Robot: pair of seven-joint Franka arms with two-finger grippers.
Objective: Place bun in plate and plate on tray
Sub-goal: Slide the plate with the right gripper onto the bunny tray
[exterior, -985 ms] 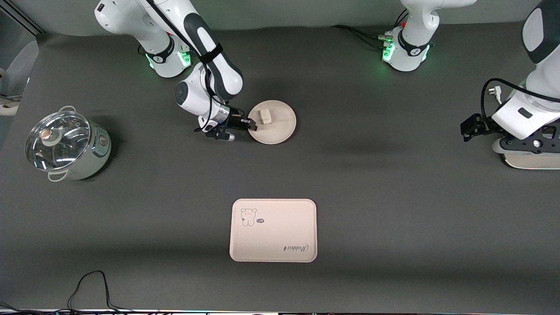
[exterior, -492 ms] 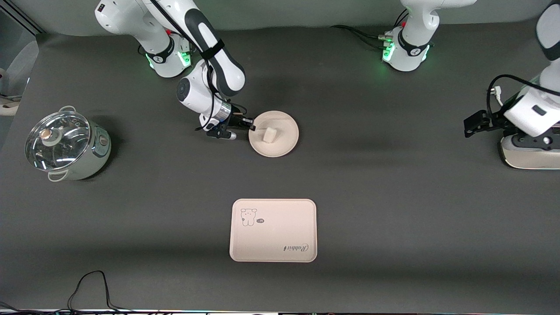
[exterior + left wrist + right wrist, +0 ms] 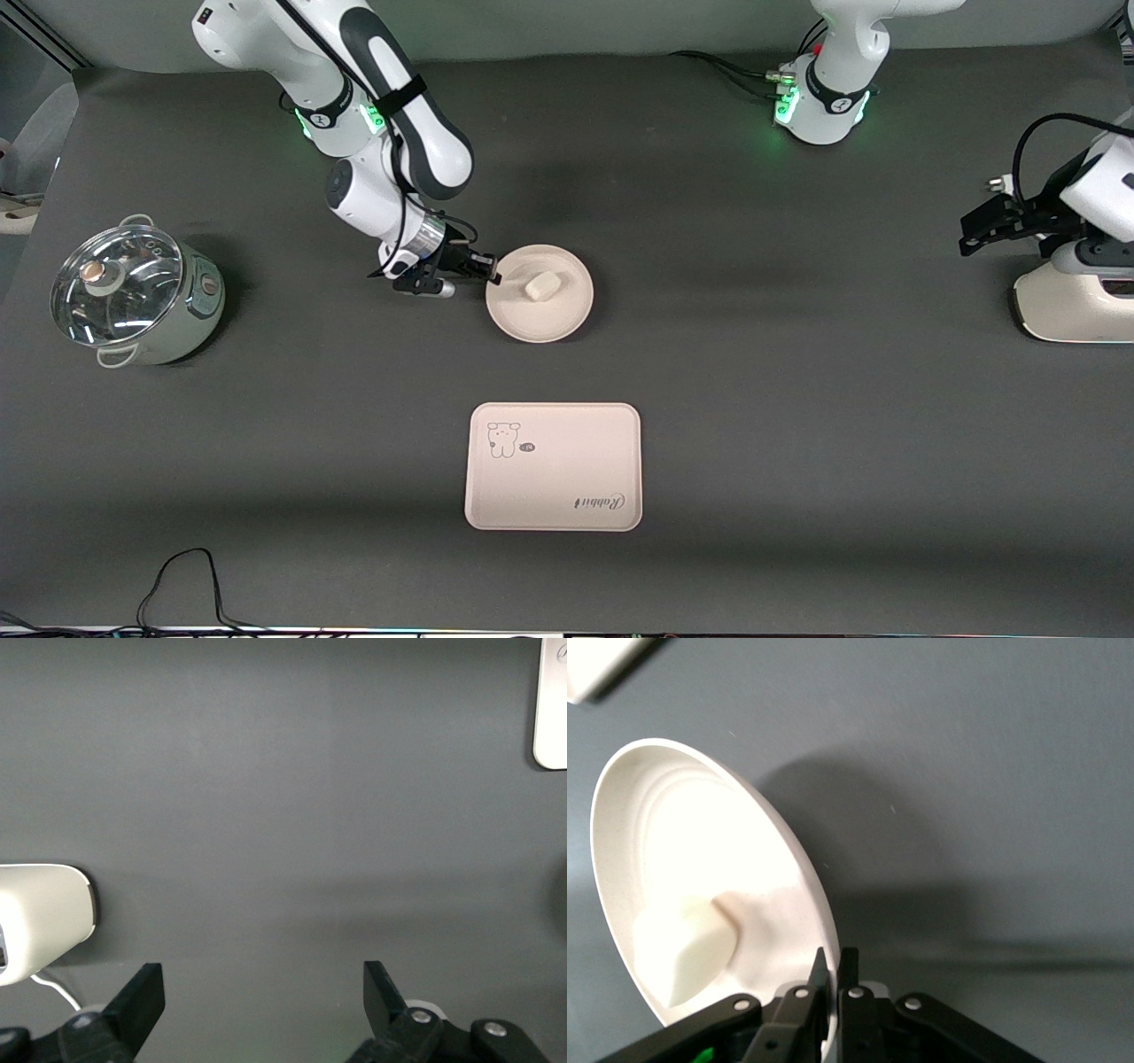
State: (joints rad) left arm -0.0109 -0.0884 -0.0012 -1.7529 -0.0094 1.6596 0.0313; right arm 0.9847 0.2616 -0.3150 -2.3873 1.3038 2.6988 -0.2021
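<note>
The round cream plate [image 3: 539, 306] holds the small off-white bun [image 3: 541, 285]. My right gripper [image 3: 490, 272] is shut on the plate's rim at the edge toward the right arm's end and holds the plate tilted above the dark table. In the right wrist view the fingers [image 3: 833, 979] pinch the plate's rim [image 3: 806, 868] and the bun [image 3: 682, 948] lies inside. The cream rectangular tray [image 3: 553, 467], with a bear drawing and "Rabbit" script, lies nearer the front camera than the plate. My left gripper [image 3: 979, 230] is open and empty at the left arm's end, waiting; its fingers [image 3: 142, 997] are wide apart.
A whitish electric pot with a glass lid [image 3: 133, 292] stands at the right arm's end of the table. A white appliance [image 3: 1067, 306] sits under the left gripper at the left arm's end. A black cable [image 3: 186, 576] lies at the table's front edge.
My right gripper has carried the plate with the bun toward the front camera and the tray, and slightly toward the right arm's end. The left arm has risen and drawn back a little.
</note>
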